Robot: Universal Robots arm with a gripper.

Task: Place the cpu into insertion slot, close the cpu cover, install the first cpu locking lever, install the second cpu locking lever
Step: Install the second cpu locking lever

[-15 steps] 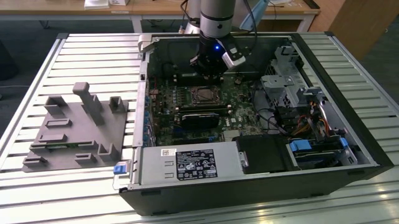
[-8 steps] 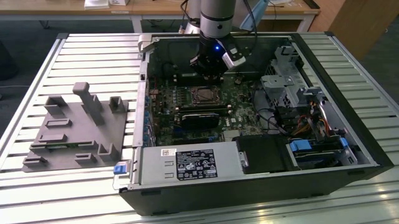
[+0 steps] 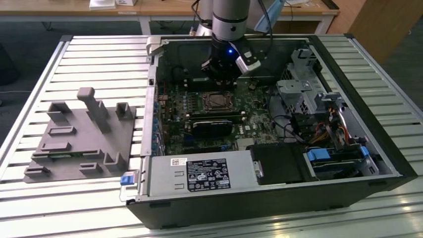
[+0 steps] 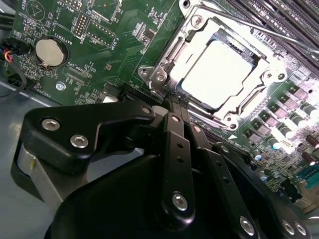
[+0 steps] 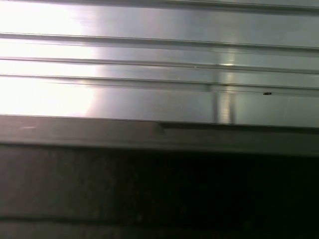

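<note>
Black gripper (image 4: pixel 175 99) at the socket corner
I see it pinched together, empty, beside the pale square cpu (image 4: pixel 219 74) under its silvery metal cpu cover (image 4: pixel 172 55).

Slatted metal table (image 3: pixel 99 54) fills the scene; behind it, a wooden desk (image 3: pixel 165 9) on white legs; dark floor (image 3: pixel 26 39) between them; wooden cabinet (image 3: pixel 377 25) beyond the table, at the exterior view's right.

The pincer (image 4: pixel 177 99) is hiding part of the motherboard (image 4: pixel 99 30) in the second wrist view; the arm (image 3: pixel 230 20) is running off the exterior view's upper edge.
</note>
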